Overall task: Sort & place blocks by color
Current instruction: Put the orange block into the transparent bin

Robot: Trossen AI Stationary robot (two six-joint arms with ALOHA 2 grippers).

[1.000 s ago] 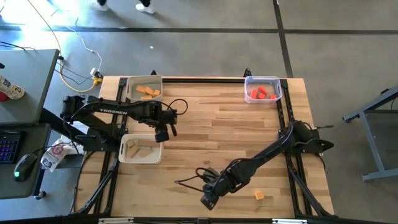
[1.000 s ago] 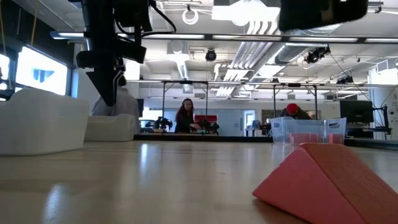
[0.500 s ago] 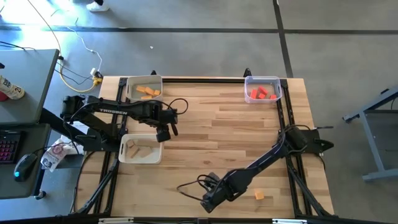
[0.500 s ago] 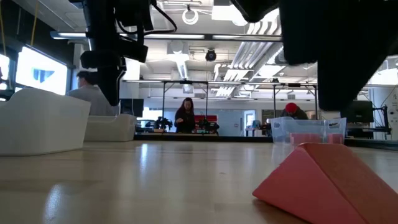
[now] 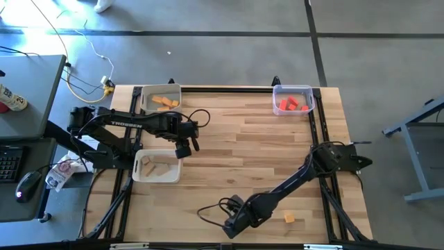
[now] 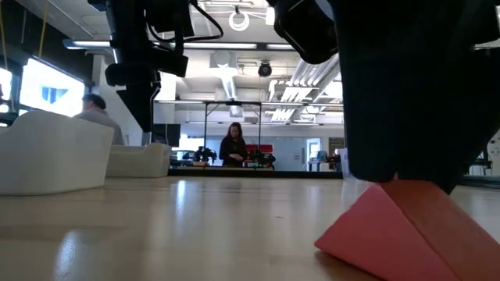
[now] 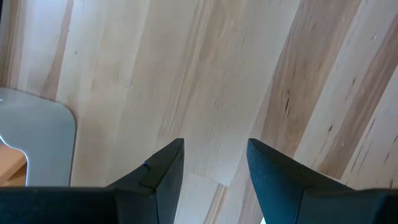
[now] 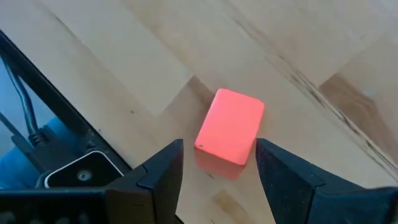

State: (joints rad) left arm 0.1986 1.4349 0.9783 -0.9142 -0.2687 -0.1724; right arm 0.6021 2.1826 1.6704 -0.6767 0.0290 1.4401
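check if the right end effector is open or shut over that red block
Open. In the right wrist view, the right end effector has its fingers about half open, and the red block lies on the table beyond them, ungripped.

The right gripper [image 5: 227,228] is moving toward the front edge of the table [image 5: 243,146], a little at a time. It is coming down over the red wedge block [image 8: 230,126], and its open fingers [image 8: 163,171] are not yet on each side of it. Seen low across the table, the dark arm is filling more and more of the sight and hiding the clear bin behind. Far off, a person [image 6: 233,145] is shifting about.
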